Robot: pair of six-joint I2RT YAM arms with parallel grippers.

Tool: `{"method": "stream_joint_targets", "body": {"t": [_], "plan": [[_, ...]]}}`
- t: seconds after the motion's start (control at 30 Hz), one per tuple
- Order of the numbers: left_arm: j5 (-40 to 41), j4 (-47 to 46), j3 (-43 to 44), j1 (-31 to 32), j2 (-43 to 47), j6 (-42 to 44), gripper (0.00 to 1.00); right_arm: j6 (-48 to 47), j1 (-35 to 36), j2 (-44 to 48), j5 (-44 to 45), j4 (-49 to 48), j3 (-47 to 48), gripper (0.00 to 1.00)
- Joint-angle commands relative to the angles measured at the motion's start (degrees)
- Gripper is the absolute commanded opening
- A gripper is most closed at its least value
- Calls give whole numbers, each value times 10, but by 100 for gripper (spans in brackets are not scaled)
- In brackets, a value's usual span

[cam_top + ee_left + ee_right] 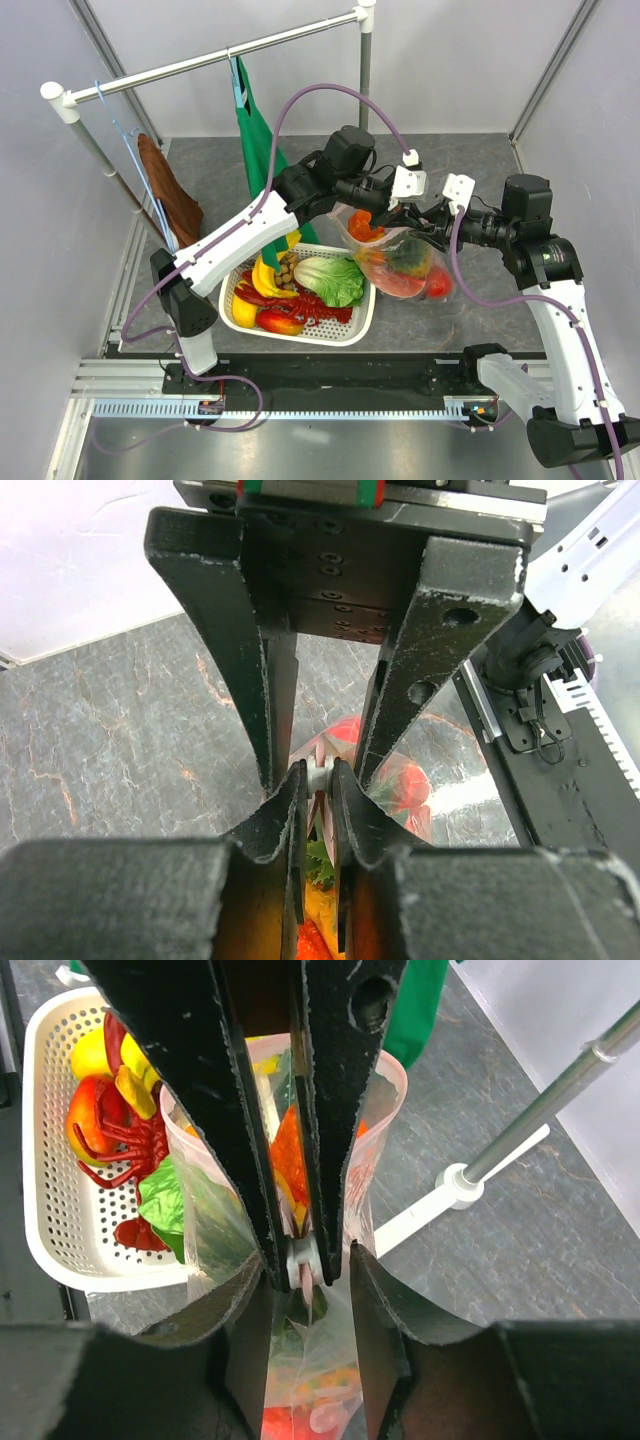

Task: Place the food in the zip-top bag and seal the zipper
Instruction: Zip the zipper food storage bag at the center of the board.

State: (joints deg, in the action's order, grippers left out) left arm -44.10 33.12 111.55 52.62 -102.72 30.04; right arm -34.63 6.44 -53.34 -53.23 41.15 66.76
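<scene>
Two robot arms meet above the middle of the table and hold the zip-top bag (400,262) up between them. The left gripper (318,772) is closed, its fingertips pinching a thin pale strip of the bag's mouth edge. The right gripper (303,1260) is closed the same way on another part of that edge. The bag hangs directly beneath both grippers, and red, orange and green food (408,280) sags in its bottom. The zipper (396,1068) runs along the mouth from one gripper across to the other, so its long axis lies on the line joining the two sets of fingertips. In the right wrist view the mouth gapes in a loop beyond the fingers, so it does not look sealed. More toy food, including a green lettuce (330,280) and bananas (268,280), lies in a white perforated basket (365,325). The basket sits below and off to the left gripper's outer side, and the left arm is the nearer one to it. Sealing likely depends on pulling the strip taut along that gripper-to-gripper line.
</scene>
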Motion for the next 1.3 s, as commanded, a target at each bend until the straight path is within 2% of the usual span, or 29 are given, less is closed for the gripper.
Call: {"method": "stream_joint_targets", "body": {"t": [0.0, 0.07, 0.17, 0.3, 0.4, 0.47, 0.5, 0.53, 0.73, 0.83, 0.87, 0.9, 1.03, 1.1, 1.27], "plan": [[-30, -30, 5, 2, 28, 4, 2, -7, 0, 5, 30, 0, -4, 45], [-31, -30, 2, 2, 31, 6, 2, -3, 1, 3, 30, -3, -5, 45], [-34, -30, 0, 2, 31, 5, 2, 4, 0, 3, 19, -13, -5, 40], [-32, -32, 1, 0, 31, 0, 2, 3, 1, 4, 12, -13, -15, 27], [-38, -37, 3, -8, 30, -10, 2, -3, 1, 16, 20, -14, -25, 28], [-39, -36, 1, -8, 31, -6, 2, -3, 1, 19, 20, -15, -26, 19], [-40, -36, 0, -8, 32, -5, 2, -4, 1, 19, 20, -16, -26, 8], [-42, -36, -1, -8, 32, -5, 2, -4, 0, 18, 20, -17, -24, 2], [-44, -33, -19, -14, 45, -1, 4, 6, 0, 18, 39, -20, -22, 0], [-54, -33, -20, -19, 48, -5, 4, 5, 0, 19, 44, -18, -23, 32], [-56, -34, -19, -19, 47, -5, 3, 6, 0, 19, 42, -19, -25, 46], [-64, -34, -18, -19, 47, -6, 2, 9, 1, 18, 40, -20, -28, 50], [-74, -35, -8, -19, 44, -16, 2, 12, 1, 18, 34, -25, -30, 54], [-74, -34, -8, -19, 43, -15, 2, 12, 1, 18, 32, -29, -29, 50], [-78, -34, -6, -19, 40, -18, 2, 47, 0, 18, 14, -69, -32, 48]]}}
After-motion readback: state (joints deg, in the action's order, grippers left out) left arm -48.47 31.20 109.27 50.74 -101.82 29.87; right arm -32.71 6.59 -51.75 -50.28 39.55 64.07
